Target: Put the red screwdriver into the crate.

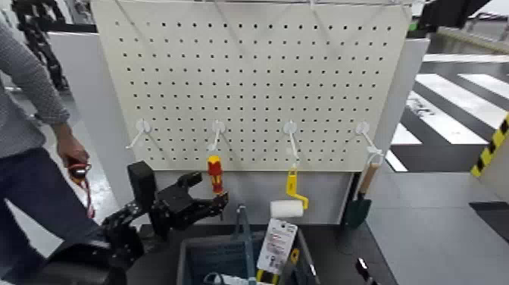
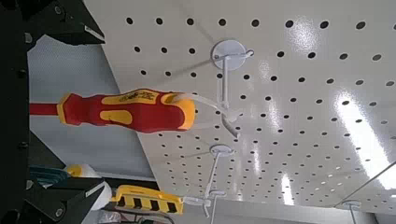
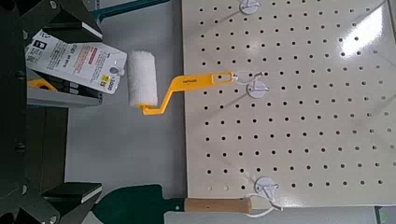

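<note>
Head view: pegboard (image 1: 250,83) fills upper centre, four white hooks along its lower part. Red screwdriver (image 1: 216,174) hangs upright off the second hook from left (image 1: 219,130), handle up, just left of centre, not in the crate (image 1: 244,254). Crate at bottom centre, tall handle sticking up near the screwdriver, so mind it; carded package (image 1: 277,244) stands in it. Yellow-handled paint roller (image 1: 294,198) right of that, green trowel (image 1: 362,198) farther right. Person's hand (image 1: 74,154) at left edge, well apart. Left gripper (image 1: 208,189) at the screwdriver, left of centre. Left wrist view: left claw spread wide, screwdriver between the fingers, shaft at left edge, no clamp on it. Right wrist view: right gripper (image 3: 100,114) at left, apart, empty, idle; roller upper centre, trowel along the bottom.
</note>
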You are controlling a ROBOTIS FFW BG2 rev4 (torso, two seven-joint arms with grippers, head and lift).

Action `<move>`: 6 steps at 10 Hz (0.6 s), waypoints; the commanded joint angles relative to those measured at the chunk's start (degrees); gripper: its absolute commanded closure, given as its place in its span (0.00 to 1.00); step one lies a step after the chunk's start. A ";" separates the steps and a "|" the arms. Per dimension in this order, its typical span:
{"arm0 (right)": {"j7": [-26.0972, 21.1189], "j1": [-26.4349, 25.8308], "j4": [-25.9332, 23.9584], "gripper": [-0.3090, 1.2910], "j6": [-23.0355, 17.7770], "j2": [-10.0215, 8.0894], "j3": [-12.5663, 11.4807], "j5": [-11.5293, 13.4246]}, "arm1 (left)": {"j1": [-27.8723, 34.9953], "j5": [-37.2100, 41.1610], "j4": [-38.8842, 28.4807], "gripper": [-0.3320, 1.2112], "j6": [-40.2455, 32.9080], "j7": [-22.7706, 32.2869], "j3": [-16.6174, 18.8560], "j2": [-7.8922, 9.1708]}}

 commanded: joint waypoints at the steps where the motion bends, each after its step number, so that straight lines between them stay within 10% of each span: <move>1: 0.00 -0.18 0.12 0.30 0.00 0.00 0.22 -0.20 | -2.71 1.77 3.50 0.35 -1.03 -1.00 -1.33 -0.23; 4: 0.00 -0.27 0.39 0.30 -0.26 0.00 0.40 -0.29 | -5.61 3.44 7.46 0.42 -2.26 -2.23 -3.00 -0.41; 6: 0.00 -0.36 0.48 0.30 -0.44 0.00 0.40 -0.37 | -6.57 3.88 9.04 0.66 -2.00 -3.02 -3.88 -0.67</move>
